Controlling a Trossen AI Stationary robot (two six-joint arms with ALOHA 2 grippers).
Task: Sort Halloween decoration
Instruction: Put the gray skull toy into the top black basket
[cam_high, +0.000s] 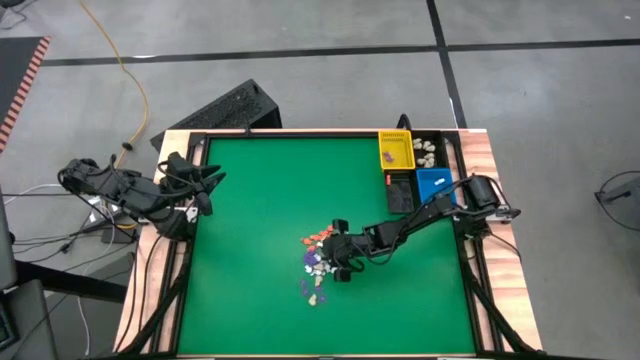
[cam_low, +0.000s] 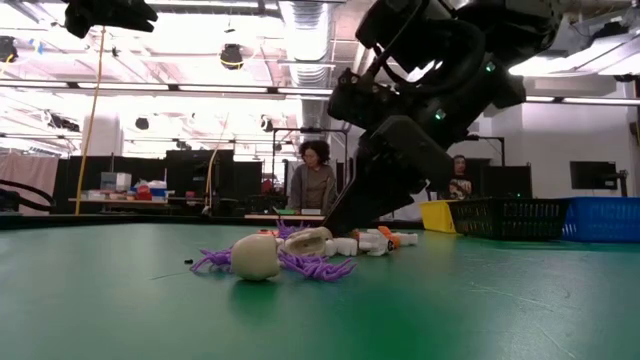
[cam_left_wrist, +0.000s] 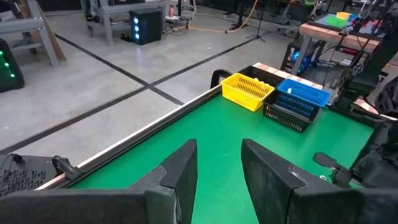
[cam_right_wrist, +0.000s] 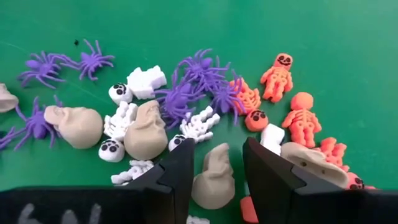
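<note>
The Halloween decoration is a small heap (cam_high: 318, 262) in the middle of the green table. It holds cream skulls (cam_right_wrist: 145, 129), white skeletons (cam_right_wrist: 199, 124), purple spiders (cam_right_wrist: 186, 87) and orange skeletons (cam_right_wrist: 303, 119), all lying flat on the mat. My right gripper (cam_right_wrist: 217, 152) slants down over the heap's right side, open. Its fingers stand on either side of one cream skull (cam_right_wrist: 213, 177). In the low view it (cam_low: 345, 225) hangs just behind the heap. My left gripper (cam_left_wrist: 219, 152) is open and has nothing between its fingers, raised over the table's far left corner (cam_high: 205, 190).
A yellow bin (cam_high: 395, 150), a blue bin (cam_high: 434, 184) and a black bin (cam_high: 400, 192) stand at the table's far right corner. Loose spiders (cam_high: 310, 292) lie on the near side of the heap. People stand in the room behind the table (cam_low: 314, 180).
</note>
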